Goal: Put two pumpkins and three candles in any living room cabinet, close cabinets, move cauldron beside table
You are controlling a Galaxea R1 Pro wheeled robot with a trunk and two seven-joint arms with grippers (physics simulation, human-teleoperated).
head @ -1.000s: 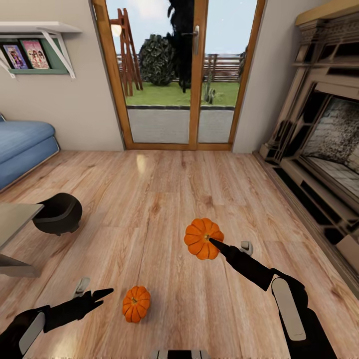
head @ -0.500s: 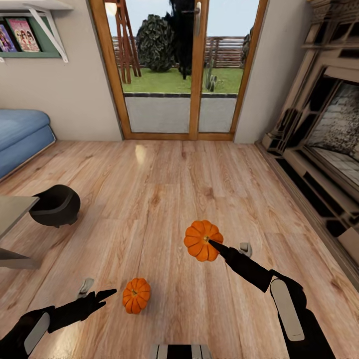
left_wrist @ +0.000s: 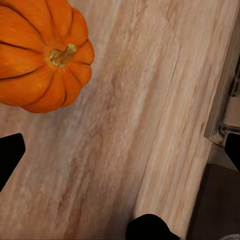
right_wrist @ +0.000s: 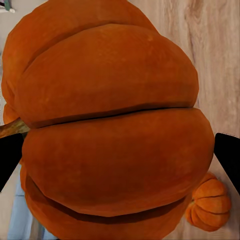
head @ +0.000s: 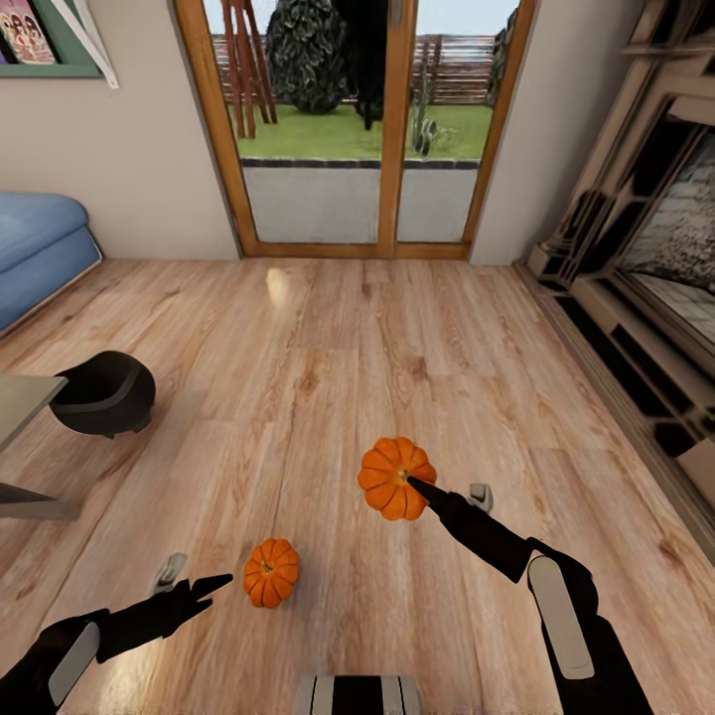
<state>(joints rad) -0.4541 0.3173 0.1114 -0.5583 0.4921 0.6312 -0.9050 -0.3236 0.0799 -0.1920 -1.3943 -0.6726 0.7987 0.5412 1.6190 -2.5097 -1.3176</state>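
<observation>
camera tilted down, floor pumpkin (head: 271, 572) nearer left tool (head: 189, 581)

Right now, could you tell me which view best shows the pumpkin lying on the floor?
The left wrist view: the floor pumpkin is large, stem visible. The head view shows it small, beside the left hand. The right wrist view shows it partly behind the held pumpkin.

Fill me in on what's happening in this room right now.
A two-armed robot is collecting pumpkins off the wooden floor. Its right gripper is clamped on one pumpkin, carried above the floor. The second pumpkin lies on the floor just ahead of the open, empty left gripper. The black cauldron stands beside a table's corner; a glass door is ahead.
</observation>
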